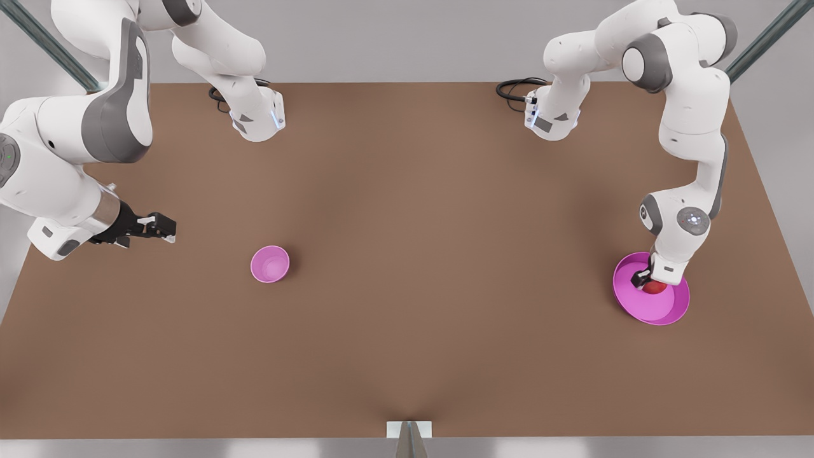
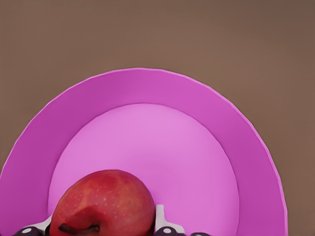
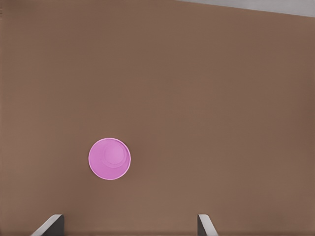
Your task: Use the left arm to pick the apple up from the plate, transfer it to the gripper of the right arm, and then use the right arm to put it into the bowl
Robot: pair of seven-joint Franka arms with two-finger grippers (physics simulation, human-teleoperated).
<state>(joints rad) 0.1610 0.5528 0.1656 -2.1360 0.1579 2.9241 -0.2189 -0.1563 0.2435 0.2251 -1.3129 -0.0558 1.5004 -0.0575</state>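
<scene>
The red apple [image 1: 655, 288] [image 2: 103, 201] lies on the wide magenta plate [image 1: 661, 313] [image 2: 147, 88] at the front view's right. My left gripper [image 1: 651, 282] [image 2: 101, 227] reaches straight down onto it, its pale fingertips [image 2: 161, 216] pressed against both sides of the apple, shut on it. The apple rests low on the plate. The small pink bowl [image 1: 269, 264] [image 3: 109, 158] stands on the table at the front view's left. My right gripper [image 1: 166, 229] [image 3: 129, 226] hovers open to the left of the bowl, holding nothing, and waits.
The brown table [image 1: 407, 210] stretches bare between bowl and plate. Both arm bases [image 1: 257, 117] stand at the far edge with black cables [image 1: 515, 88]. A small white bracket [image 1: 409, 429] sits at the near edge.
</scene>
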